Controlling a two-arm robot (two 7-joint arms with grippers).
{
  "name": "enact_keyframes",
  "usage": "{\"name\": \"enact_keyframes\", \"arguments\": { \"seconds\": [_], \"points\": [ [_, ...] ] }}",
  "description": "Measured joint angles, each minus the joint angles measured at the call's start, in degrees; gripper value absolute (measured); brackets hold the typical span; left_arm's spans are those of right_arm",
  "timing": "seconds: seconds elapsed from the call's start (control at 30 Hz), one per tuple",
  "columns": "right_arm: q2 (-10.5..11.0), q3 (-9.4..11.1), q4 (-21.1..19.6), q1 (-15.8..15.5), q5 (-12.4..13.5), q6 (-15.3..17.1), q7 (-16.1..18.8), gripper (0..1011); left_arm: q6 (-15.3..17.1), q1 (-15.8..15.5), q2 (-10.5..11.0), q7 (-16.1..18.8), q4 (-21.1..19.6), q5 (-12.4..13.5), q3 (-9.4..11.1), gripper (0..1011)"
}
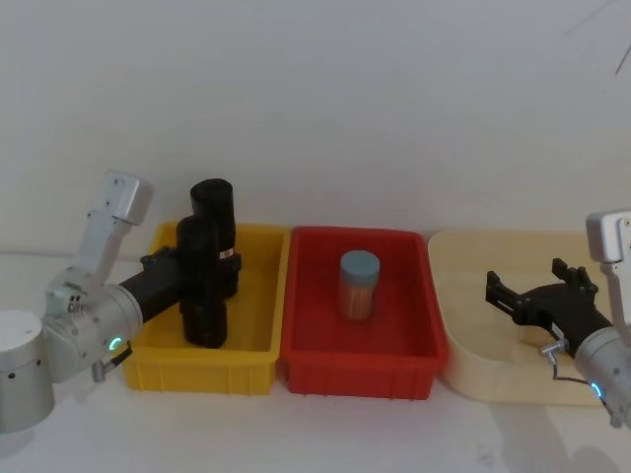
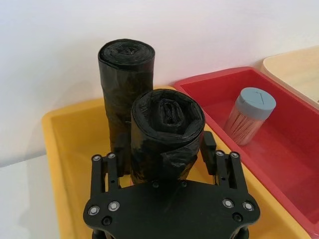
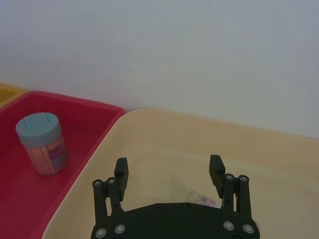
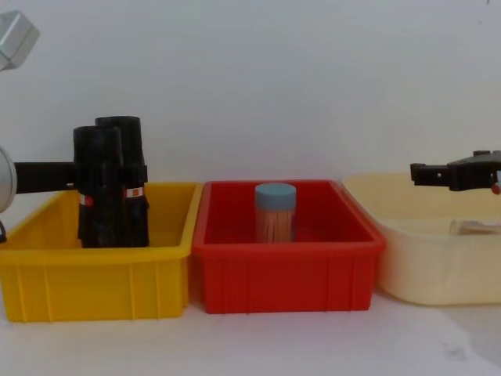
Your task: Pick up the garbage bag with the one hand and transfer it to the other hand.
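A plain white wall [image 1: 345,99] backs a white table [image 1: 296,434] on which three containers stand in a row. The garbage bag [image 1: 202,296], a black roll, stands upright in the yellow bin [image 1: 258,305] at the robot's left, its base on the bin floor and its top well above the rim. A second roll [image 1: 214,209] of the same kind stands just behind it, touching or nearly so. The left gripper [image 2: 164,145], on the green-ringed arm, reaches in level from the left and straddles the garbage bag at roughly mid-height, one jaw on each side, close against the plastic. Whether the jaws are already pinching the roll or merely flank it cannot be told. Next in the row is the red bin [image 1: 360,367], holding an upright jar [image 1: 359,284] with a grey-blue lid. Beyond it lies the cream tray [image 1: 473,370], over which the right gripper [image 3: 168,167], on the blue-ringed arm, hovers with jaws spread wide and nothing between them. Judgement: the task is at the pick-up step, and the lift is not yet done. The next move calls for a firm squeeze on the yielding plastic. A straight vertical lift should then clear the rim without dragging the second roll. Travel toward the centre follows, where the right gripper must take a free section of the roll.
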Motion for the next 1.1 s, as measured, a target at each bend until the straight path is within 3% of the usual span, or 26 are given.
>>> {"name": "enact_keyframes", "arguments": {
  "seconds": [0.43, 1.1],
  "points": [
    [0.0, 0.0, 0.0, 0.0, 0.0, 0.0, 0.0, 999, 0.21, -1.09, -0.14, -1.5, 1.51, -0.72, 0.26, 515],
    [0.0, 0.0, 0.0, 0.0, 0.0, 0.0, 0.0, 999, -1.36, -2.87, -0.39, -1.7, 0.83, -0.59, 0.9, 393]
  ]
}}
